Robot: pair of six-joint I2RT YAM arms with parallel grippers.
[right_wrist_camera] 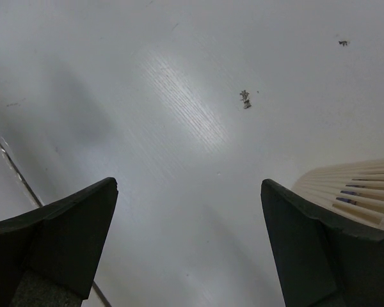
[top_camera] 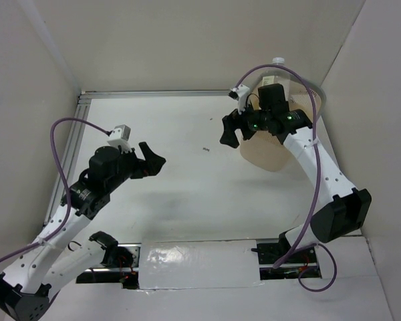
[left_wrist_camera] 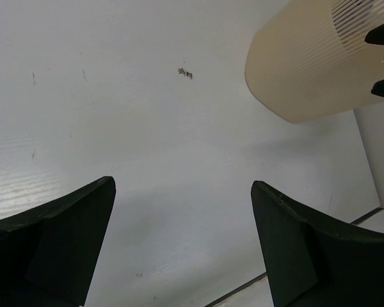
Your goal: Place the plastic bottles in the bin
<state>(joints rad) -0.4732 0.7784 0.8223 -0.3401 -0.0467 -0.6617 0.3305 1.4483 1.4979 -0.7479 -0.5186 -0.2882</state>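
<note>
Hanging wide open and empty, the left gripper (top_camera: 155, 159) points out over the middle of the counter (top_camera: 187, 200). The left wrist view shows only white surface in the gap between its fingers. That pose reads as a waiting one: nothing lies within its reach to close on. The right gripper (top_camera: 227, 132) is likewise spread apart and holds nothing. It sits just beside the near-left wall of the bin (top_camera: 267, 158), and its wrist view catches a corner of the slotted beige side past one finger. Being this close to the bin with empty jaws fits a gripper that has no load, though the frames alone cannot say why it is there. The bin stands in the far right corner of the counter, close to the side wall. It is partly covered from above by the right arm (top_camera: 321, 174), so most of its inside is hidden. Above its far rim pokes the white-capped top of one bottle (top_camera: 279, 62), so at least that one appears to be inside. Faint bluish stripes behind the slots in the right wrist view may be another, but that cannot be told. By count there are two grippers, one bin and one bottle top showing, with no bottle visible on the counter. A few dark specks (top_camera: 205, 150) mark the surface between the grippers. The task looks at or near its end.
</note>
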